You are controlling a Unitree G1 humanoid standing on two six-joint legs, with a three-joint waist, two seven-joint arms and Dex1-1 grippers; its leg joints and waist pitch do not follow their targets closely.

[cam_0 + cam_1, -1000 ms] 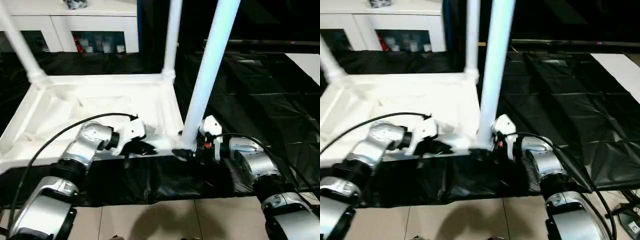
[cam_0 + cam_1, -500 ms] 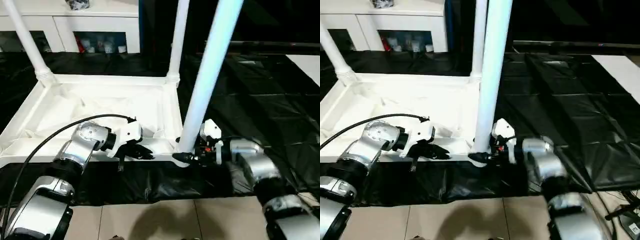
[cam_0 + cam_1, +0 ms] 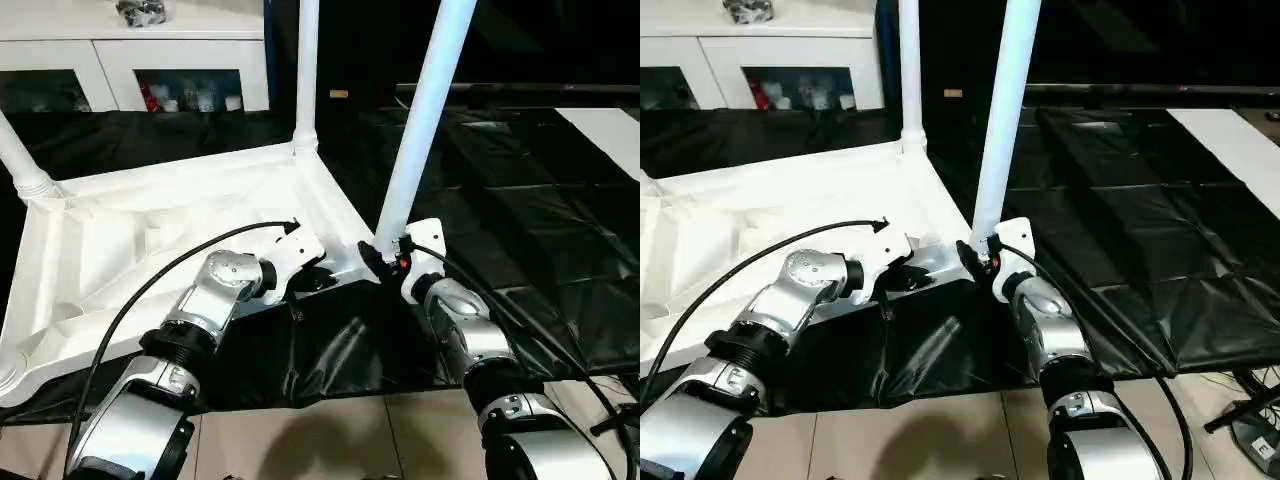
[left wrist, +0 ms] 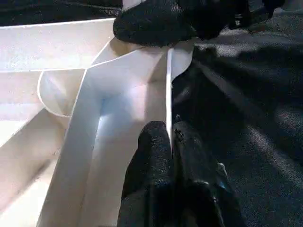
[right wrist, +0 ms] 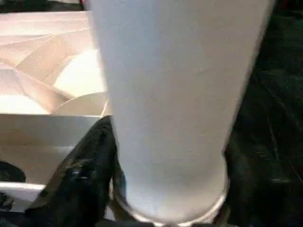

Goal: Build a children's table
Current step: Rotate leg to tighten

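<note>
On the black-draped table (image 3: pixel 560 230), the white tabletop (image 3: pixel 150 240) lies underside up. Left gripper (image 4: pixel 171 137) is pinched on its near-edge rim. At the near right corner, right gripper (image 3: pixel 378 262) clamps an upright leg (image 3: pixel 420 120).

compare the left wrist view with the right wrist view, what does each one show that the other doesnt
Left wrist: the left hand pinching the thin rim of the table top, with black cloth alongside.

Right wrist: the leg close up, thick and upright, a black finger of the right hand against its base.

Both: the top's white ribbed underside and a round corner socket.
</note>
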